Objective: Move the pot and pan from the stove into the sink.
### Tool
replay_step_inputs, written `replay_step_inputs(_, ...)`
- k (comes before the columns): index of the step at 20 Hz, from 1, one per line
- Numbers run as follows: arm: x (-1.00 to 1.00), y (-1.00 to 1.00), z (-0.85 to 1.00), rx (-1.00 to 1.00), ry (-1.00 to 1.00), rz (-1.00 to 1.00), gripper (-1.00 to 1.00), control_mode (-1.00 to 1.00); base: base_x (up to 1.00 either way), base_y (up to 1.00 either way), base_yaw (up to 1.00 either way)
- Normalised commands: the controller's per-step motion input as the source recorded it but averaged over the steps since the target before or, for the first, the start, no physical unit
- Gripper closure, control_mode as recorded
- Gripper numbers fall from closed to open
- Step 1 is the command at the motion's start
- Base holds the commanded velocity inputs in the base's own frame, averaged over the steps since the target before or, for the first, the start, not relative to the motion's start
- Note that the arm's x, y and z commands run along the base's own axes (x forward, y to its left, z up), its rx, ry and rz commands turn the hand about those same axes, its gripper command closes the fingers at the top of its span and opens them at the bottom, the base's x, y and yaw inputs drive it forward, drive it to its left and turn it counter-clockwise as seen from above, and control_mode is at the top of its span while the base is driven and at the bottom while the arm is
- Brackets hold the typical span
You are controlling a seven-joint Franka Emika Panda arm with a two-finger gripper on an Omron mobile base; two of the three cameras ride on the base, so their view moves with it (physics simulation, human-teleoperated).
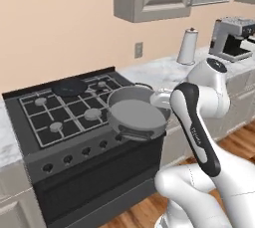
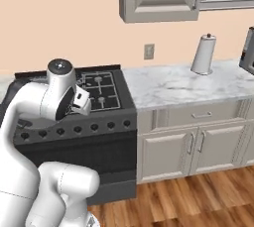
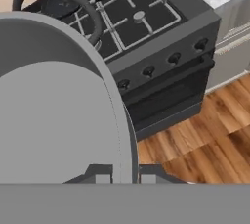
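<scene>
Item: pot (image 1: 138, 117), grey metal, deep walls, 2 loop handles; interior empty. It hung tilted over the front right corner of the stove (image 1: 64, 117), mouth facing up and toward the left base camera. Gripper (image 3: 126, 176) was pinched narrow on the pot's rim, 1 finger each side of the wall. Pan (image 1: 69, 87), black, flat, empty, sat on a rear burner. Lettering on the arm's dark band was unreadable.

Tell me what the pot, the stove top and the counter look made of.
Pot: looks like brushed grey metal, matte and even in tone, with thin walls and a loop handle. Stove: black body, probably enamelled steel; light grey grid grates, likely cast iron; silver burner caps. Counter: white stone with grey veining, apparently polished marble. All rendered, so finishes are a guess.
</scene>
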Motion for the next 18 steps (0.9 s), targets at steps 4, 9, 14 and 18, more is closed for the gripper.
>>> replay_step_inputs(4,0.00,0.00,0.00,0.00,0.00,0.00,1.00,1.00,0.00,-0.04,-0.48)
replay_step_inputs(9,0.00,0.00,0.00,0.00,0.00,0.00,1.00,1.00,0.00,-0.02,-0.50)
replay_step_inputs(14,0.00,0.00,0.00,0.00,0.00,0.00,1.00,1.00,0.00,-0.02,-0.49)
replay_step_inputs(18,0.00,0.00,0.00,0.00,0.00,0.00,1.00,1.00,0.00,-0.02,-0.49)
